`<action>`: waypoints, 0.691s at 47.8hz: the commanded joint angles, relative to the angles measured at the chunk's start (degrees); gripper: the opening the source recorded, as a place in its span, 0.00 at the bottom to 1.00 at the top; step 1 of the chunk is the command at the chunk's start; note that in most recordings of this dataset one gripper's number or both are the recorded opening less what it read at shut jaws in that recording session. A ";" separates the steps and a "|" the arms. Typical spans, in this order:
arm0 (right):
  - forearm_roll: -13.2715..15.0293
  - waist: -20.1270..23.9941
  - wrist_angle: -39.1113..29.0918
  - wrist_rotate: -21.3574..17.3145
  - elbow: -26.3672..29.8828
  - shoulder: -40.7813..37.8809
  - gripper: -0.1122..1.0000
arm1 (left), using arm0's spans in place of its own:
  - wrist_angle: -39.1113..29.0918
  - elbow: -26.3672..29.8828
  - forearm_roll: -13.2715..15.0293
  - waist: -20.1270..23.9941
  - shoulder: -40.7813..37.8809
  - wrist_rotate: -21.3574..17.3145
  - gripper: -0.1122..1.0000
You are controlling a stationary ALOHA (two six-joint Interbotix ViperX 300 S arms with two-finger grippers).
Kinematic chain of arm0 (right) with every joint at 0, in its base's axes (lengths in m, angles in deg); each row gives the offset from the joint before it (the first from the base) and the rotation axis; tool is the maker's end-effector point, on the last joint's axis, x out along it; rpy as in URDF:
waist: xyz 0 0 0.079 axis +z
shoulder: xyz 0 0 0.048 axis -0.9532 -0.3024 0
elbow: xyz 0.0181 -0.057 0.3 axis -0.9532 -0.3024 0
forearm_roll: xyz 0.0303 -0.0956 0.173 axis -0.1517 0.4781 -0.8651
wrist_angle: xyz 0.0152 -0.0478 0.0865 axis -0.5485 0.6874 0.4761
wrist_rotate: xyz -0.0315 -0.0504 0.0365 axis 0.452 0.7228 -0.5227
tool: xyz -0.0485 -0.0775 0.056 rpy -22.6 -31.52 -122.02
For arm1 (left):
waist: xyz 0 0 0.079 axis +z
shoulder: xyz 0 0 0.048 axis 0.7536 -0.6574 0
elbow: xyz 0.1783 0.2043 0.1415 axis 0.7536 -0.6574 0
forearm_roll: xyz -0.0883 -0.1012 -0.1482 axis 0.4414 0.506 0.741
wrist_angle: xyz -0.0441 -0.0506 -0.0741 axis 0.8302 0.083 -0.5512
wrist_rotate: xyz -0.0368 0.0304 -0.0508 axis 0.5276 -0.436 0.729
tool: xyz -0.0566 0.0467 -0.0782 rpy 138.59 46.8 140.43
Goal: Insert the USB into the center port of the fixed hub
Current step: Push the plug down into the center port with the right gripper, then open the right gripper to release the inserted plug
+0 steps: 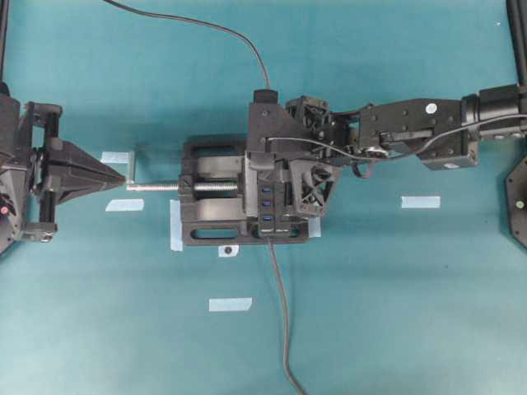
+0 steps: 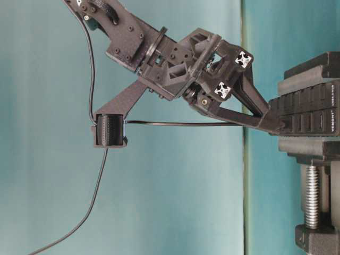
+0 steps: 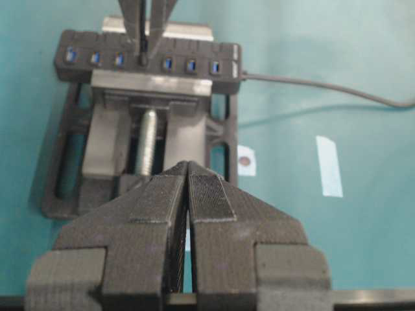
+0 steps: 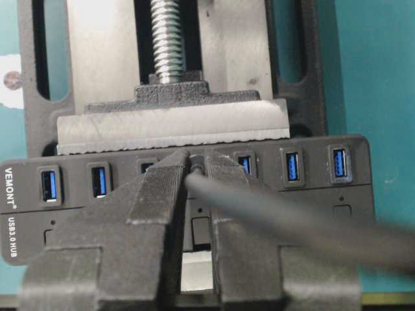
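The fixed hub (image 4: 72,207), a long black bar with blue-lined slots, is clamped in a black vise (image 1: 210,226). My right gripper (image 4: 196,155) is shut on the USB (image 4: 196,166), whose black end sits at the hub's centre port. The plug body is hidden between the fingertips and the hub. Its thin dark cable (image 2: 180,124) runs back from the fingertips to a clip under the wrist. From the side, the right gripper's tips (image 2: 273,123) touch the hub's face (image 2: 311,114). My left gripper (image 1: 122,177) is shut and empty, at the tip of the vise's silver screw, well left of the hub (image 1: 268,216).
A second grey cable (image 1: 282,313) leaves the hub's near end toward the table's front edge. Pale tape strips (image 1: 420,202) (image 1: 230,304) (image 1: 115,156) lie on the teal surface. The vise screw (image 3: 148,139) points toward the left gripper (image 3: 188,167).
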 commanded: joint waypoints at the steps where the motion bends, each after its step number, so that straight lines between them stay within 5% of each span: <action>1: -0.09 -0.35 0.09 -0.44 -0.26 -0.18 0.17 | 0.26 0.70 -0.09 0.09 -0.18 0.09 0.10; 18: 0.00 -0.62 1.49 -0.35 -0.18 0.88 0.22 | 0.26 0.70 -0.09 0.09 -0.18 0.09 0.10; 26: -0.09 -0.62 1.85 -0.35 -0.18 1.58 0.40 | 0.26 0.70 -0.09 0.09 -0.18 0.09 0.10; 33: 0.00 -0.44 1.76 -0.35 -0.09 2.20 0.65 | 0.44 0.79 -0.09 0.09 -0.09 0.09 0.10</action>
